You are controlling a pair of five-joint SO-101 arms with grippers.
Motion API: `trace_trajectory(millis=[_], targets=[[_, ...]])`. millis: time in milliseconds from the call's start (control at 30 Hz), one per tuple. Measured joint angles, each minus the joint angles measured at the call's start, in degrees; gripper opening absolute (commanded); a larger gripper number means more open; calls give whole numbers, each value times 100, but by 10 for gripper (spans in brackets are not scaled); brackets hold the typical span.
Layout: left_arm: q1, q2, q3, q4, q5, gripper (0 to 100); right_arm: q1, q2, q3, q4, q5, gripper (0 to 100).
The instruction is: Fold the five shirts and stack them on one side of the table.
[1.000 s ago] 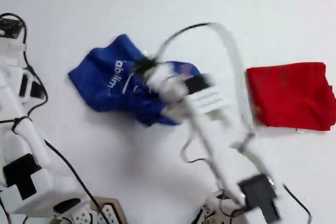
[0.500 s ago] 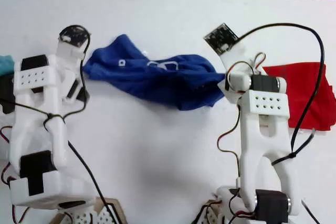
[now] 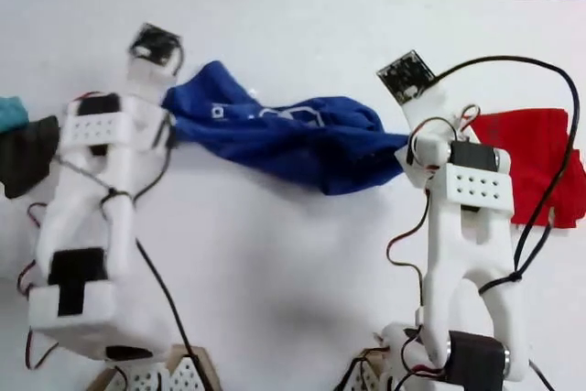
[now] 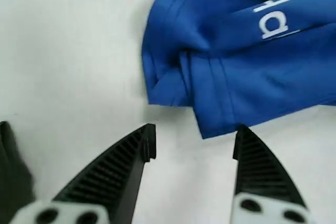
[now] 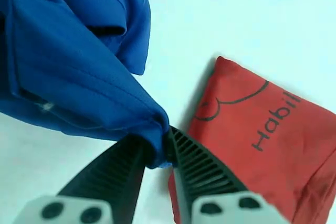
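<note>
Blue shirt [image 3: 284, 139] is lying crumpled and drawn out sideways across the middle of the white table [image 3: 275, 272], with white print showing on top and the hem bunching at its left end. Left gripper [image 4: 195, 132] is hovering just beside that left end, jaws spread and holding nothing. Right gripper [image 5: 161, 145] is pinching the shirt's right end, jaws clamped on a fold of cloth. Red shirt [image 3: 540, 167] is lying folded near the table's right edge, just beside that gripper.
</note>
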Motion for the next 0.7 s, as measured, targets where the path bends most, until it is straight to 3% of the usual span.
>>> trace_trajectory(millis=[333,700], targets=[[114,1512,-1327,35,211,260,-26,0,88,0,0,21],[114,1732,-2769,1899,-202,259,-325,-9,237,0,9,21]])
